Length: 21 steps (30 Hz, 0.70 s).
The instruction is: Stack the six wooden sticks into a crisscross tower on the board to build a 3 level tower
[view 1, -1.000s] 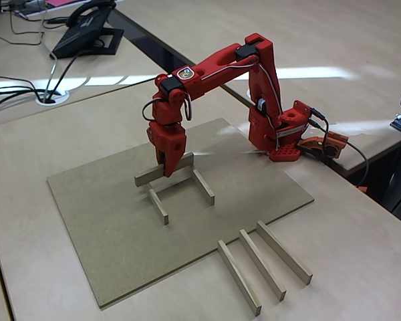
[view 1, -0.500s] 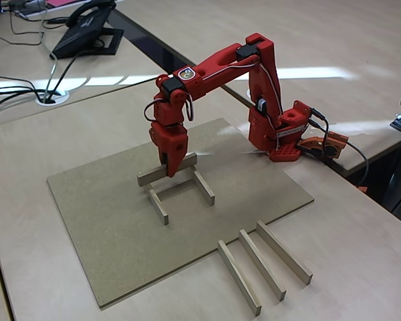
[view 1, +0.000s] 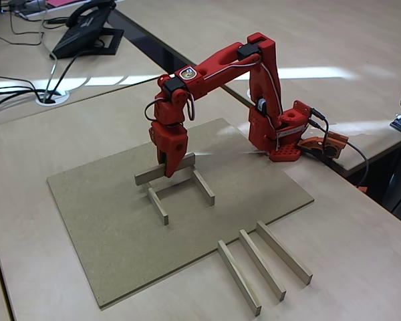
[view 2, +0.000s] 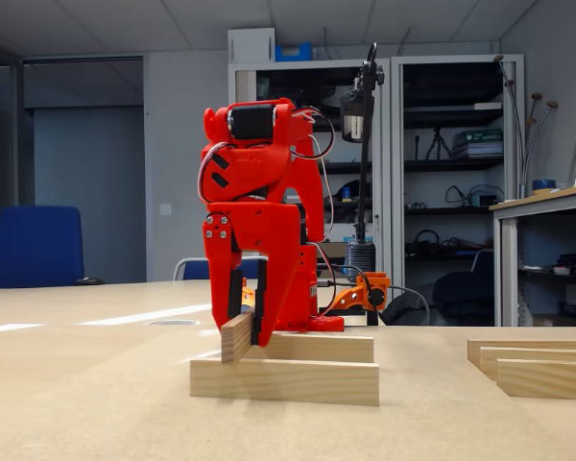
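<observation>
Red moulded-plastic two-finger gripper (view 1: 168, 163) of the glossy red arm points straight down, clenched across a pale rectangular-section wooden stick (view 1: 164, 169); the low fixed view (view 2: 247, 322) shows that stick's cut end (view 2: 236, 338) pinched between the fingers. Below it, on the large matte brownish-tan fibreboard panel (view 1: 107, 227), two more pale sticks lie flat and parallel, the left one (view 1: 158, 205) and the right one (view 1: 203, 186) set apart as the bottom level of the crisscross tower. The gripped stick crosses their far ends at a right angle, its left end sitting lower than its right; whether it touches the lower pair cannot be told from above, though from the side it appears to rest at the top of the near stick (view 2: 284, 381). To the right, off the panel on the paler smooth wood-look tabletop (view 1: 361, 241), three identical pale sticks (view 1: 262, 264) lie side by side, parallel and apart, their grain faintly visible.
</observation>
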Each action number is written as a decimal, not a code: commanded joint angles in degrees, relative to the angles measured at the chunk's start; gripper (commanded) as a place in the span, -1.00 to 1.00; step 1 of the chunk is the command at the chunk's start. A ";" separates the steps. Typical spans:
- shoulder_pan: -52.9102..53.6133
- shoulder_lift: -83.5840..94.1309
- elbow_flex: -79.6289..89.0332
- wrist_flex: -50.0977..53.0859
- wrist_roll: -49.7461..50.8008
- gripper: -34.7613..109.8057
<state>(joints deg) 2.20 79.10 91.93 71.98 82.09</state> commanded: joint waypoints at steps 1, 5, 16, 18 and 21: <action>0.09 3.60 0.09 -0.70 -0.70 -0.38; -0.09 3.87 0.62 -1.05 -1.32 -0.35; -0.97 4.48 1.76 -4.13 -4.48 -0.26; -1.23 4.75 1.85 -4.75 -5.10 -0.24; -1.85 5.45 2.11 -5.62 -6.33 -0.20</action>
<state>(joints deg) 0.44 80.77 93.25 66.53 76.29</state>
